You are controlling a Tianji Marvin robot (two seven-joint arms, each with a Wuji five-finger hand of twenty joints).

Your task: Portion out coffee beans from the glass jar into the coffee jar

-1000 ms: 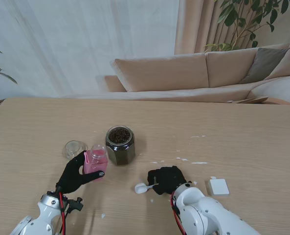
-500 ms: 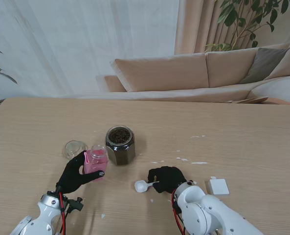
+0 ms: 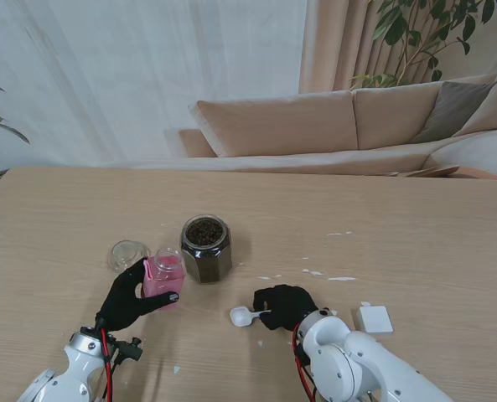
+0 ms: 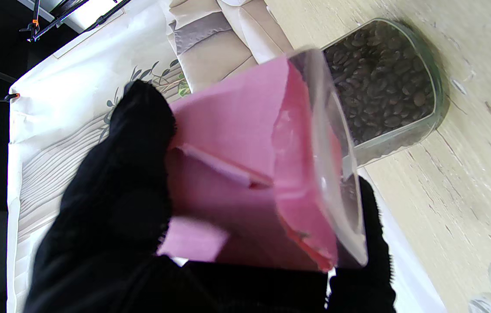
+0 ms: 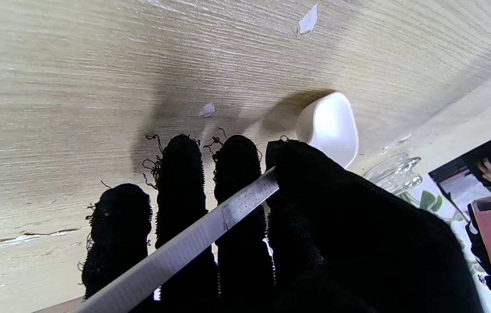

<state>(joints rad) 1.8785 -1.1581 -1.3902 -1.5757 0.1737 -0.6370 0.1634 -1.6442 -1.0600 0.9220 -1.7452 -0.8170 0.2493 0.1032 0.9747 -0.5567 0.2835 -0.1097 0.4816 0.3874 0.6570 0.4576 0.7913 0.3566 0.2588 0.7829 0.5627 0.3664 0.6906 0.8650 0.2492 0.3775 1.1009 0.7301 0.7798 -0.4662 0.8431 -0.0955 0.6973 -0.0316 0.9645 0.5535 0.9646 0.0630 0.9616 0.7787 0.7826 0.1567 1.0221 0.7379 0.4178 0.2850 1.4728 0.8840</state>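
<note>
right hand clamped on white scoop, handle pinched under thumb, bowl sticking out toward my left, long axis roughly left-right. glass jar of beans sits farther from me and left of scoop, mouth up. left hand holds pink-labelled coffee jar just beside it. right hand's closer for scooping imo.

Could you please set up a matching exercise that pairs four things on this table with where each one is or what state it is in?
Things:
1. pink-labelled coffee jar
2. hexagonal glass jar of coffee beans
3. white plastic spoon
4. flat white square block

States:
A. standing open and unheld
B. lying at the right hand's right
C. gripped by the left hand
D. held by its handle in the right hand

Pairs: 1-C, 2-A, 3-D, 4-B
</note>
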